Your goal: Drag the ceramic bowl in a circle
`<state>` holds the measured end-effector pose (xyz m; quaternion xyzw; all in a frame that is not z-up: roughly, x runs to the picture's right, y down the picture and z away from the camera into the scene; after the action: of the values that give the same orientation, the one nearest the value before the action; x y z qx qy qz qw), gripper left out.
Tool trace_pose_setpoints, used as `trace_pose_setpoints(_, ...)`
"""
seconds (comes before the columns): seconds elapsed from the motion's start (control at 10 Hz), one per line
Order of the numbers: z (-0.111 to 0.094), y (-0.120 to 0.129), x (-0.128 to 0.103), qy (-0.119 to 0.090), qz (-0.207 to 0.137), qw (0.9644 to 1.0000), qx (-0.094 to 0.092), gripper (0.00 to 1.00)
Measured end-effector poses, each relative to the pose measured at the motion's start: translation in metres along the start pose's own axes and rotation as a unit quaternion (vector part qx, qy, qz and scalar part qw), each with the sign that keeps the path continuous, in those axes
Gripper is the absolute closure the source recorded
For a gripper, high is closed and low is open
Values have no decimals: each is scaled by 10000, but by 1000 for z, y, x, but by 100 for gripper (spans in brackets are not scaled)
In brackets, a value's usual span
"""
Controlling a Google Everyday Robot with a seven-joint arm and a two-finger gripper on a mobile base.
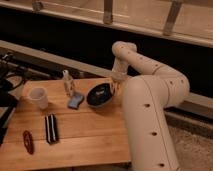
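Broadly, by size.
- Wooden table (90,145): flat surface, bowl held above it.
- My 1 arm (150,100): folded over table's right edge, reaching down so wrist can sweep.
- Ceramic bowl (99,95): upright, back-right of table.
- White cup (39,97): well apart, left.
- Blue pad (75,102): just beside bowl's left. I judge circle must stay tight.
- Gripper (114,86): at bowl's right rim. Clamped on it.

No legible text, even on tool (113,85) at ceramic bowl (98,95) rim
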<state>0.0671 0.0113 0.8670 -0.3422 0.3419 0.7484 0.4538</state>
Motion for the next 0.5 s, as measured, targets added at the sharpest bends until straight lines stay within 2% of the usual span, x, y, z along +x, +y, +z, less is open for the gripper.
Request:
trace_pose_setpoints(0.2,-11,-11,-19,-133,396,9989,-211,100)
trace_pose_setpoints(0.5,-17,-43,-34,-203,945,9946,-374,100)
